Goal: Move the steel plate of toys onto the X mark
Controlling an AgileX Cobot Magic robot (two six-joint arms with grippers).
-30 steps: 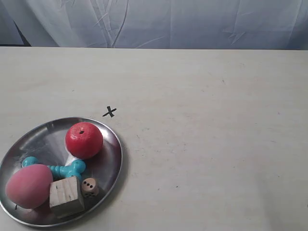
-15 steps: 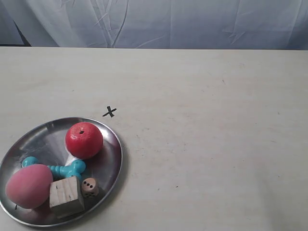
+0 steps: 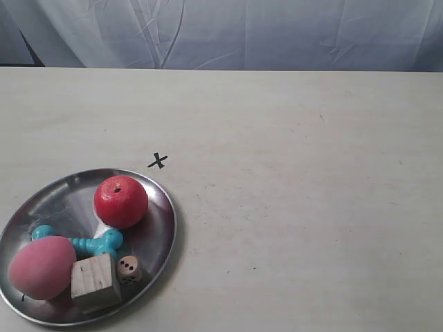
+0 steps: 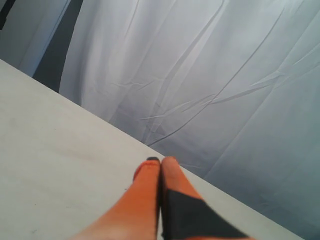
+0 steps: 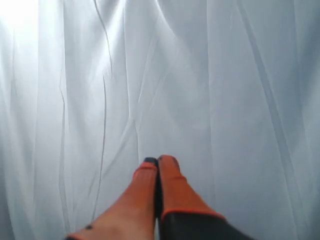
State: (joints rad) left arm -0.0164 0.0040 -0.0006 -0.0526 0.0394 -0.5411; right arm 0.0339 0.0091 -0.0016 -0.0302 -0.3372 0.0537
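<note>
Task seemingly unstarted: left gripper (image 4: 160,161) and right gripper (image 5: 157,160), jaws together, held nothing; steel plate (image 3: 62,199) lay seven o'clock from X mark (image 3: 158,161), likely needing a rim grasp.

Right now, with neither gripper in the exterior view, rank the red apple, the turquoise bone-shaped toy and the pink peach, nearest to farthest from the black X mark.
1. The red apple, on the steel plate's side nearest the black X mark.
2. The turquoise bone-shaped toy, mid-plate.
3. The pink peach, at the plate's far edge.
</note>
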